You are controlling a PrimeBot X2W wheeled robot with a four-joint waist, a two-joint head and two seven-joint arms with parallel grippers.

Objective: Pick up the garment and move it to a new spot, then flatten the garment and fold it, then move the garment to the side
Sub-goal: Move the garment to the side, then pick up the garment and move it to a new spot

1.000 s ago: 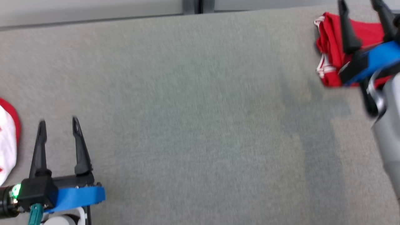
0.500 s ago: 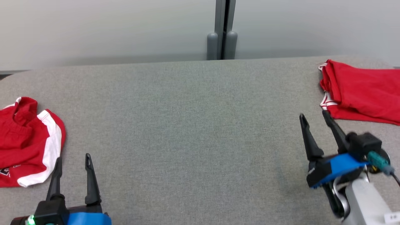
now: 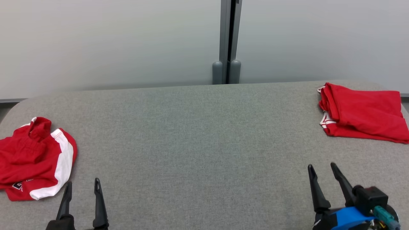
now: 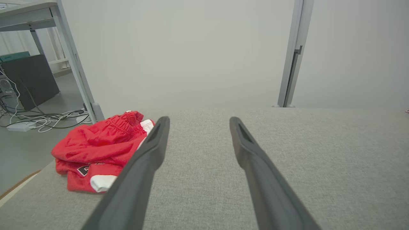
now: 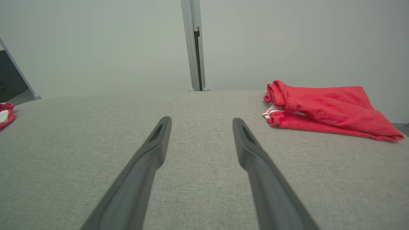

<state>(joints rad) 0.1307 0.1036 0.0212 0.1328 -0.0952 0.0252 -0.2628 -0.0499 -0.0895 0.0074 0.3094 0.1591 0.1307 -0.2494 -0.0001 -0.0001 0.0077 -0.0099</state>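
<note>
Left hand [image 3: 82, 183] low at the near left of the grey surface [image 3: 204, 143], both dark fingers spread wide, nothing between them. Just beyond and to the left of its fingertips, crumpled red and white garment [image 3: 32, 156], bunched in a heap near the surface's left end. From the left wrist, closer detail: gathered waistband at the heap's far side, small dark patch low on the front, and past the surface's edge a pale desk leg [image 4: 75, 60], a dark box [image 4: 28, 80] and cables [image 4: 41, 119] on the floor. Right hand [image 3: 321, 166] at the near right, likewise wide open and empty. Well ahead and to its right, folded red garment [image 3: 361, 110], lying flat by the far right corner, white-striped trim peeking out at its left edge. From the right wrist, its stacked layers seen side-on. Behind everything, pale wall [image 3: 111, 41] with a grey post [image 3: 227, 41].
</note>
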